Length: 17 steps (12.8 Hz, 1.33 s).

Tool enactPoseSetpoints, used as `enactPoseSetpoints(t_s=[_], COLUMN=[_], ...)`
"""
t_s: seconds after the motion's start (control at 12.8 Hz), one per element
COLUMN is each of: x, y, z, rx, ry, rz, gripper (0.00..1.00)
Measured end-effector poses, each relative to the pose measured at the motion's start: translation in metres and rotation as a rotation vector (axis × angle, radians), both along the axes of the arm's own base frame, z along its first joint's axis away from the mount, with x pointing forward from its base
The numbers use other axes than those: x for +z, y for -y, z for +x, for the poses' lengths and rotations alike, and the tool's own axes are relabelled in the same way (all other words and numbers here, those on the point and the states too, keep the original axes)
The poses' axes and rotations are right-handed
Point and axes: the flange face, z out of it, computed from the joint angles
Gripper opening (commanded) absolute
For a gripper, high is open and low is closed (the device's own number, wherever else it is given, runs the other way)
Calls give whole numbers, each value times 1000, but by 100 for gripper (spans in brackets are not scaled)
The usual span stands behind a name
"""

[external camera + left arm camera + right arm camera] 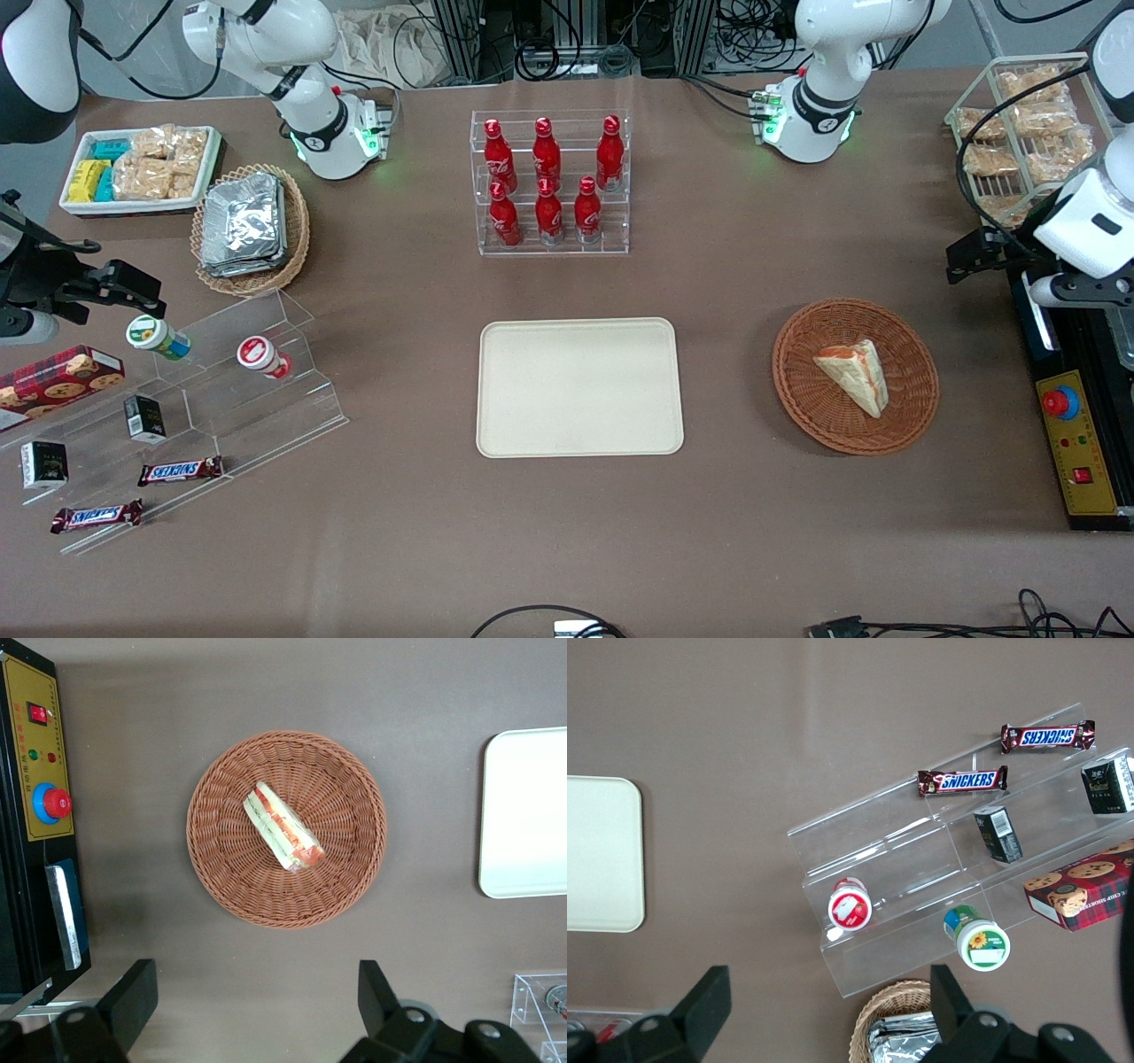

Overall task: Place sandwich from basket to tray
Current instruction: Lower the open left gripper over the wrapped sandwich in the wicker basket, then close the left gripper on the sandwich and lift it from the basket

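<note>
- The gripper (257, 1010) hangs high above the table with its two black fingers (133, 992) spread wide and nothing between them — no contact with anything yet.
- The sandwich (282, 827) lies in the middle of the basket (221, 886), below the gripper and offset forward of the gap between the fingertips; in the wrist view the whole basket sits clear ahead of them.
- The wedge rests on its side, its cut face of orange-red and green layers turned up toward the wrist camera. Its long axis runs on a diagonal across the line joining the two fingers — neither square to it nor parallel with it.
- Judged from this, the coming move calls for an advance over the basket, a turn of the wrist so the fingers close across the wedge's narrow width, then a descent.
- The tray (580, 443) lies bare, off to the side of the basket and well apart from it, toward the parked arm's end of the table.
- In the front view the sandwich (855, 374) sits near the basket's (802, 399) centre, with woven floor showing all round it.
</note>
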Motion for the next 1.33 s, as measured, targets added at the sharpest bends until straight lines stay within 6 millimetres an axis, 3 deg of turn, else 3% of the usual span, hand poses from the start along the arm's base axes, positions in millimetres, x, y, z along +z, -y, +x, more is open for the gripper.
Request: enactPoseSetpoints(t_s=[0.39, 0.7, 0.86, 1.02, 1.33], x=[-21, -64, -104, -160, -272], y=[-3, -9, -6, 0, 2], z=[16, 20, 18, 11, -5], rx=[8, 207, 407, 562, 681], ry=[-43, -81, -64, -44, -15], rz=[-11, 4, 18, 24, 0], gripper=[100, 100, 100, 100, 100])
